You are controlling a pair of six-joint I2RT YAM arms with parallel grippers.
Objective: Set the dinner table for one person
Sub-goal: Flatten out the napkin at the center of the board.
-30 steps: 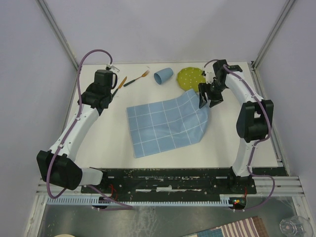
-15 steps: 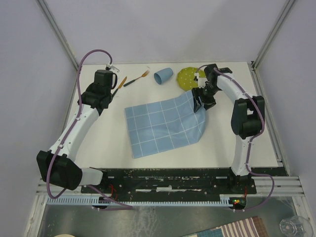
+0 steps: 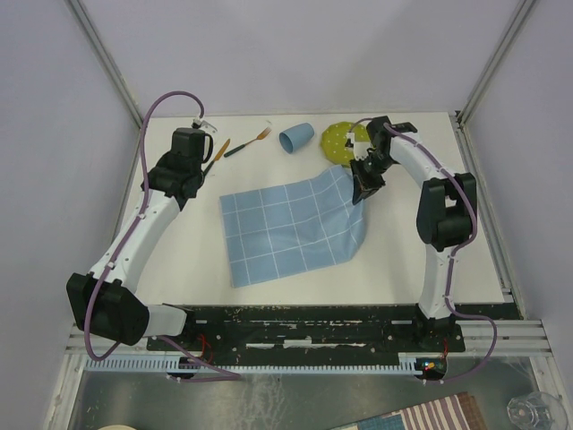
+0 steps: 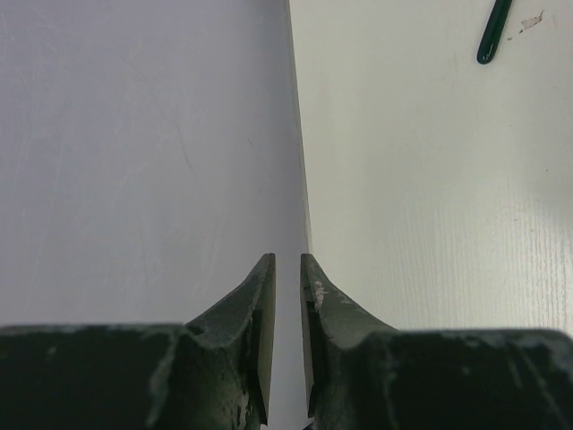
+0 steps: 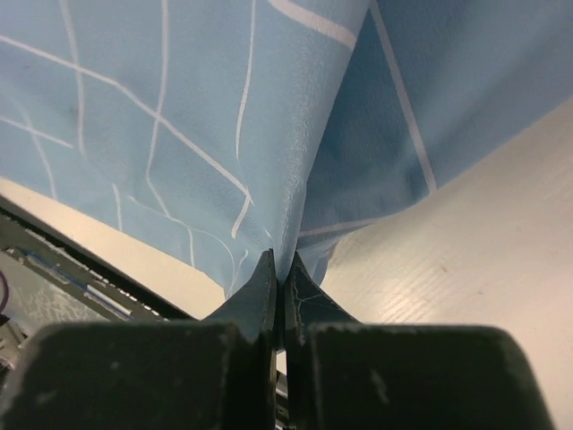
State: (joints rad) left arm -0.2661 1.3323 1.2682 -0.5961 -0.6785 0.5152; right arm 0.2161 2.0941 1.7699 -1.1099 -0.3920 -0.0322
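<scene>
The dinner table (image 3: 192, 264) is a plain white top. A light-blue cloth with a white grid (image 3: 291, 228) lies spread across its middle. My right gripper (image 3: 361, 188) is shut on the cloth's far right corner, and the wrist view shows the fabric (image 5: 224, 134) pinched between the fingertips of that gripper (image 5: 280, 260). Behind it, a green plate (image 3: 340, 137) is partly covered by the arm and the cloth. A blue cup (image 3: 295, 137) lies on its side. A fork (image 3: 248, 143) and an orange utensil (image 3: 218, 154) lie far left. My left gripper (image 4: 286, 260) hangs slightly open and empty by the table's left edge.
The left arm's wrist (image 3: 190, 145) hovers beside the two utensils, and a dark green handle (image 4: 495, 27) shows at the top right of its view. Grey walls close in the table at the back and on both sides. The black base rail (image 3: 295, 327) runs along the near edge.
My right gripper has shut on the cloth's corner and moved a little left and down. The cloth has slid left with it. The left arm has not moved.
</scene>
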